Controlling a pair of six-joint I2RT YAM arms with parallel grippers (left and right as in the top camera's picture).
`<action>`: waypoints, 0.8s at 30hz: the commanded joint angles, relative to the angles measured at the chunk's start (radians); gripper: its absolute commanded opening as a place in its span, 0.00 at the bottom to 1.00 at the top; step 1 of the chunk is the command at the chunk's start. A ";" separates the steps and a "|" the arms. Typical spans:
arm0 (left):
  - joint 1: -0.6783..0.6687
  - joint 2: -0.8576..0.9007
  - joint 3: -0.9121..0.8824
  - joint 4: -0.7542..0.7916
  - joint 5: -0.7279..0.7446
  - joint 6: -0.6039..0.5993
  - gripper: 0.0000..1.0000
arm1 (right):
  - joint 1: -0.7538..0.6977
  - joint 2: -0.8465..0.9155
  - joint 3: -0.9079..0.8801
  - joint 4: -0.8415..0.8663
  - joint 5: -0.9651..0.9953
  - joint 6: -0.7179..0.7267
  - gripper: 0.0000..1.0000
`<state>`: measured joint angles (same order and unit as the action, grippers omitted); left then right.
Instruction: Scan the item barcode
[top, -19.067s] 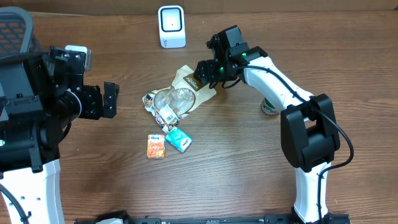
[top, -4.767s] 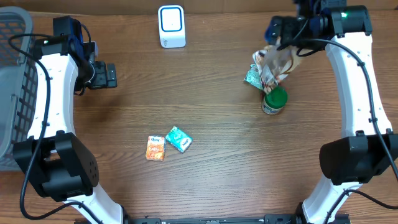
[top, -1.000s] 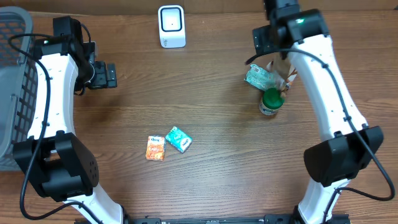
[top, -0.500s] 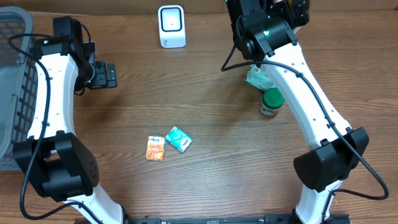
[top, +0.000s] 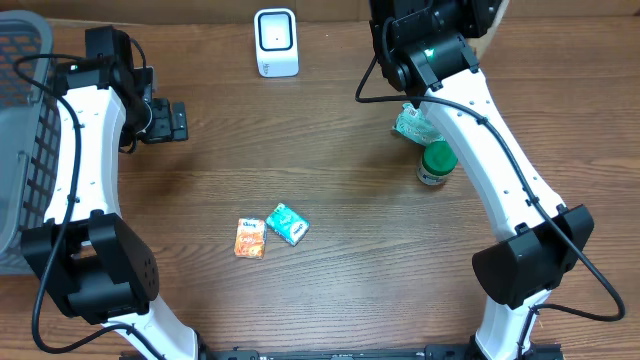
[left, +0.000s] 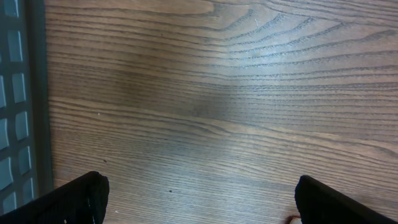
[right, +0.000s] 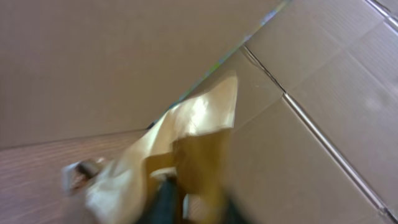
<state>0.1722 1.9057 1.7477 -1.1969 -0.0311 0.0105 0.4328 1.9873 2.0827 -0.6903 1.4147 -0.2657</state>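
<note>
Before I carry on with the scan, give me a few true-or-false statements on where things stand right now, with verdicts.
1. The left gripper is open and empty. True.
2. The scanner sits right beside the two small packets. False: the white scanner is at the table's far edge, well apart from the orange packet and teal packet.
3. The can is in the basket. False: the green-lidded can is on the table, by a crumpled green packet; the basket is far left.
4. The right gripper has the tan pouch. True, though its wrist view is blurred.
</note>
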 joint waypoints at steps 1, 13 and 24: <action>0.003 -0.010 0.017 0.000 -0.002 0.012 0.99 | 0.000 -0.024 0.007 0.038 0.068 0.000 0.04; 0.003 -0.010 0.017 0.000 -0.002 0.012 1.00 | 0.000 -0.024 0.007 0.069 0.073 0.000 1.00; 0.003 -0.010 0.017 0.000 -0.002 0.012 1.00 | 0.011 -0.024 0.007 -0.076 -0.184 0.061 0.04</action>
<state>0.1722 1.9057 1.7477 -1.1973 -0.0315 0.0105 0.4347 1.9873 2.0827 -0.7452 1.3384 -0.2569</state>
